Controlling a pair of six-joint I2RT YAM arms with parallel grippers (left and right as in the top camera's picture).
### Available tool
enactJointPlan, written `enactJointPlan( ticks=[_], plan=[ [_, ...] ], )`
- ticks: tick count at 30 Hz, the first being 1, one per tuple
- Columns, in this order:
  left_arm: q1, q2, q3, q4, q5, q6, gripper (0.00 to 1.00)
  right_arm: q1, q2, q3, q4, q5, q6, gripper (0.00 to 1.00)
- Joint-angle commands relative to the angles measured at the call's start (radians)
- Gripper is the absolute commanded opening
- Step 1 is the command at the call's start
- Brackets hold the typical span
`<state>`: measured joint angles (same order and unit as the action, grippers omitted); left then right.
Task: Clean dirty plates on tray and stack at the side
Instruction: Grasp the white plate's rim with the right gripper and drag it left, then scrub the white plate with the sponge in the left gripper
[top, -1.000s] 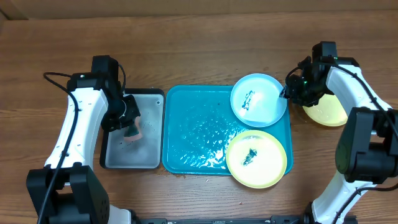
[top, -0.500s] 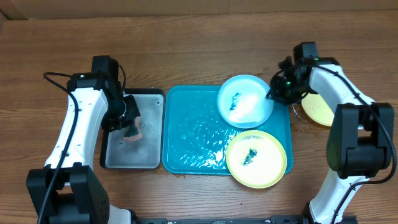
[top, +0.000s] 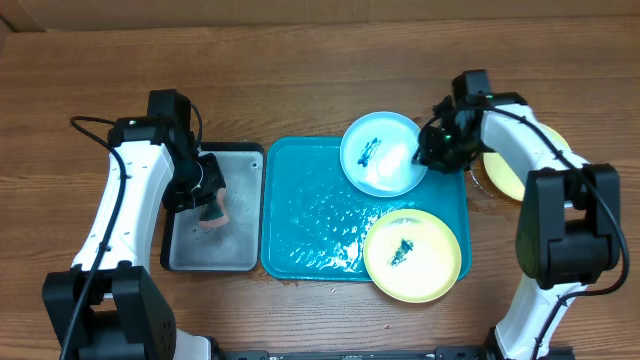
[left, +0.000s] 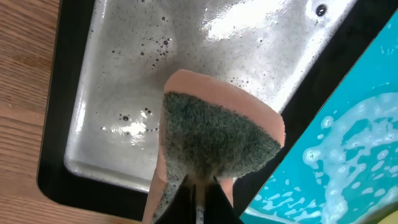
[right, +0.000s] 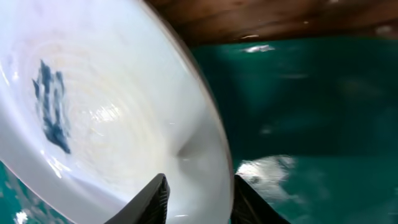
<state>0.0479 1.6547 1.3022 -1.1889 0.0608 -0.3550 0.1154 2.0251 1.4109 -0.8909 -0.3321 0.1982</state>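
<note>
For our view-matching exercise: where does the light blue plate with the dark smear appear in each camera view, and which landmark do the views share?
Overhead: the light blue plate sits at the upper right corner of the teal tray.
Left wrist: not in view.
Right wrist: it fills the left half.
Shared landmark: the teal tray, seen in all three views.

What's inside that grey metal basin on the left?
Above the basin is a pink sponge with a dark scrubbing face, pinched in the left hand. Around it the bottom looks wet and speckled. The bottom right beneath the sponge is covered, so anything there is hidden.
</note>
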Motion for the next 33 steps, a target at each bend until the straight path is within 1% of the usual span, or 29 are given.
enactJointPlan(
  ticks=[1,3,6,7,15,20,25,33],
  plan=[
    [0.002,-0.023,-0.003,-0.004,0.011,0.027,0.04,0.060,0.008,-0.004,0.021,0.016,0.047,0.31],
    [0.002,-0.023,-0.003,-0.004,0.011,0.027,0.04,0.083,0.008,-0.004,0.023,0.059,0.080,0.23],
    [0.002,-0.023,-0.003,-0.004,0.011,0.027,0.04,0.107,0.008,-0.004,0.014,0.097,0.109,0.05],
    [0.002,-0.023,-0.003,-0.004,0.011,0.027,0.04,0.112,0.008,-0.004,0.011,0.096,0.110,0.04],
    [-0.002,-0.023,-0.003,0.012,0.019,0.028,0.04,0.197,0.008,-0.004,-0.008,0.096,0.109,0.04],
    [-0.045,-0.023,-0.003,0.049,0.067,0.078,0.04,0.296,0.008,-0.004,-0.001,0.098,0.097,0.04],
    [-0.123,-0.023,-0.003,0.093,0.071,0.087,0.04,0.340,0.008,-0.004,-0.005,0.111,0.108,0.04],
    [-0.300,0.013,-0.003,0.165,0.063,0.090,0.04,0.340,0.008,-0.004,-0.012,0.110,0.110,0.04]
  ],
)
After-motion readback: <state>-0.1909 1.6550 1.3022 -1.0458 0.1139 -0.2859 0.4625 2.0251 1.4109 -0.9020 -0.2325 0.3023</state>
